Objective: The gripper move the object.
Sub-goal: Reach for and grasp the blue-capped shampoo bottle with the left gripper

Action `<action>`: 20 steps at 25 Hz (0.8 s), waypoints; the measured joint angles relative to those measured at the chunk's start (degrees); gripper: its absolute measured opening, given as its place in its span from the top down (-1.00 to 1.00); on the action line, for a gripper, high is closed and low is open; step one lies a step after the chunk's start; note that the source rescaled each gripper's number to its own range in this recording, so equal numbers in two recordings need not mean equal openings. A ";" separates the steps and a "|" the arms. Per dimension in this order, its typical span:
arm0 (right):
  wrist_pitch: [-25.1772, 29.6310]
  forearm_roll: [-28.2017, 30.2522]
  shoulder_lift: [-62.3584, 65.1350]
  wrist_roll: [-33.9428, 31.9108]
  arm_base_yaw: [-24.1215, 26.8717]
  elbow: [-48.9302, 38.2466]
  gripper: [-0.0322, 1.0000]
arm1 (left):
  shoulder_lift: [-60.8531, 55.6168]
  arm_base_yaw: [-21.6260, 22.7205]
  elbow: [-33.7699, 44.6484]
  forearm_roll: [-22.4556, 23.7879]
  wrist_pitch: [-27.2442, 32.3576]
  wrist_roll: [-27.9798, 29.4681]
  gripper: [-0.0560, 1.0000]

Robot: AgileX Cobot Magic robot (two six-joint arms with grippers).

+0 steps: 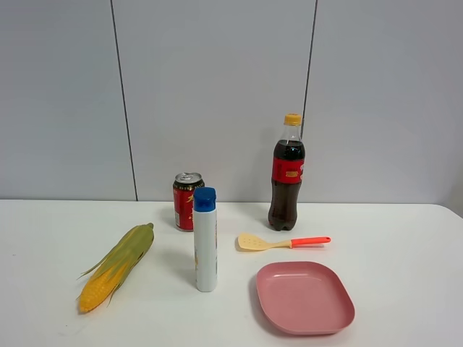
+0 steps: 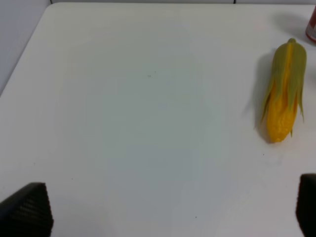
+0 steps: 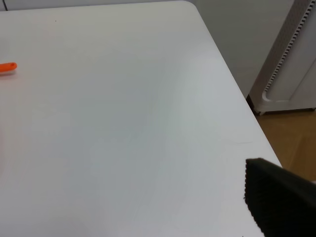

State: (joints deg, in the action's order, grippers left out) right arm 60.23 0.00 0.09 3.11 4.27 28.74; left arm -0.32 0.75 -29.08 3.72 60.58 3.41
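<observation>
The tall slim white bottle with a blue cap [image 1: 205, 242] stands upright near the middle of the white table. It does not show in either wrist view. Neither gripper shows in the exterior high view. My left gripper [image 2: 168, 217] is open and empty over bare table to the left of the corn; its two black fingertips [image 2: 27, 210] sit far apart at the frame's corners. Of my right gripper only one black finger [image 3: 279, 202] shows, well off centre, over the table's right edge, holding nothing.
A corn cob in its husk [image 1: 119, 264] lies left of the bottle, also in the left wrist view [image 2: 284, 96]. A red can [image 1: 187, 201], a cola bottle [image 1: 287, 177], an orange-handled spatula [image 1: 278, 242] and a pink plate [image 1: 304, 298] surround it. White furniture [image 3: 291, 64] stands beyond the right edge.
</observation>
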 joint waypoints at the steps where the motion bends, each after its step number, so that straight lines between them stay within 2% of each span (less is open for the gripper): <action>1: 0.00 0.00 0.00 0.00 0.00 0.00 -1.00 | 0.00 0.00 0.00 0.00 0.00 0.00 -1.00; 20: 0.00 0.00 0.00 0.00 0.00 0.00 -1.00 | 0.00 0.00 0.00 0.00 0.00 0.00 -1.00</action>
State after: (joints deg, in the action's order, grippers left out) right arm 60.23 0.00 0.09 3.11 4.27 28.74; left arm -0.32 0.75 -29.08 3.72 60.58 3.41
